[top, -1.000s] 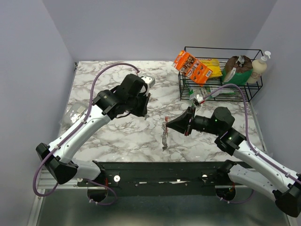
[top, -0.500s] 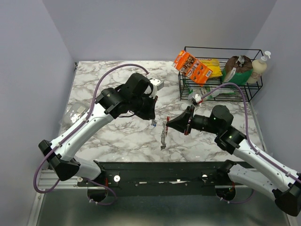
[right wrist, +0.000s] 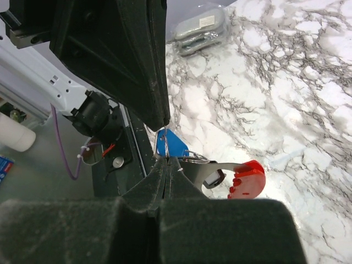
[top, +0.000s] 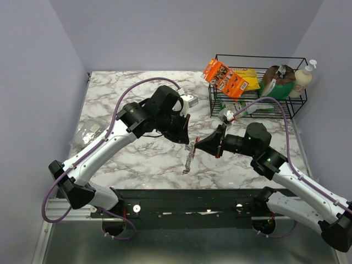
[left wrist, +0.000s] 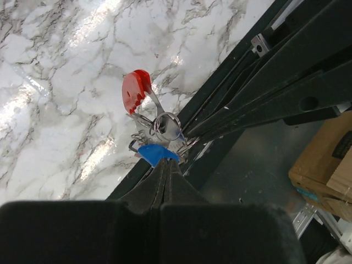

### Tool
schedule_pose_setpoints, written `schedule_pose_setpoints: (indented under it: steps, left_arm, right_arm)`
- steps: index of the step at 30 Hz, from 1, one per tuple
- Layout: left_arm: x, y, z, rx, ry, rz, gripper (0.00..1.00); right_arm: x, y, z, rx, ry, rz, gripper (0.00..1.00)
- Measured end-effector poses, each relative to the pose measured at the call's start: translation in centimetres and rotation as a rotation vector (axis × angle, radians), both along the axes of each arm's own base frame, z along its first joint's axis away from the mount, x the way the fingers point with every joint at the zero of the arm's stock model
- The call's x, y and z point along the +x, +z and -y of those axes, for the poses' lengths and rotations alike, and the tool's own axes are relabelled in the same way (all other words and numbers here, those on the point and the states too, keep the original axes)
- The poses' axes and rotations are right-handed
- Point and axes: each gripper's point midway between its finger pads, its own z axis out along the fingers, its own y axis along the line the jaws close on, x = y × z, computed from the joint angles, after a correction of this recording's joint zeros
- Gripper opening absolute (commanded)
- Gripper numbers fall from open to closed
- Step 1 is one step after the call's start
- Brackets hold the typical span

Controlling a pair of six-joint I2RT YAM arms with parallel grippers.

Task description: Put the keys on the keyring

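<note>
- Left claw (top: 186,135) has swung in from the left over the last second, and its tip now meets the right claw (top: 199,144) mid-table.
- So the blue key (left wrist: 155,153) has reached the ring. Threading looks like the next step; I can't tell if it's on yet.
- Left claw is clamped tight on the key.
- Right claw is pinched shut on the keyring (top: 188,160), held above the table, red tab (left wrist: 136,92) beside the tips.
- The key touches the ring at both tips.

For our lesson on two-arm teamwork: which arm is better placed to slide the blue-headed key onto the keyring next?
Left, probably: the left end effector is shut on the blue-headed key, right beside the keyring. The right end effector is shut on the keyring and can hold it steady.
</note>
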Motion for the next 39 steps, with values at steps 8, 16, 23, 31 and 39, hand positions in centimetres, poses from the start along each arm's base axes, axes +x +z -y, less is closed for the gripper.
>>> schedule_pose_setpoints:
  steps: [8,16,23,31,39]
  left_arm:
    - [-0.3,0.2,0.9,-0.035,-0.009,-0.037,0.0]
    - [-0.2,0.4,1.3,-0.051,-0.005,-0.049,0.0]
    - [-0.2,0.3,1.3,-0.05,0.0,-0.056,0.0]
    - [-0.1,0.3,1.4,-0.052,0.016,-0.063,0.0]
    - [0.6,0.0,1.5,-0.07,0.06,-0.077,0.0]
  right_arm:
    - [0.2,-0.3,0.1,-0.013,-0.011,0.0,0.0]
    - [0.2,-0.1,0.3,-0.009,-0.018,0.009,0.0]
    - [0.1,0.2,0.5,-0.007,-0.023,0.02,0.0]
    - [0.1,0.3,0.5,-0.004,-0.025,0.024,0.0]
    - [0.1,0.4,0.8,-0.002,-0.035,0.028,0.0]
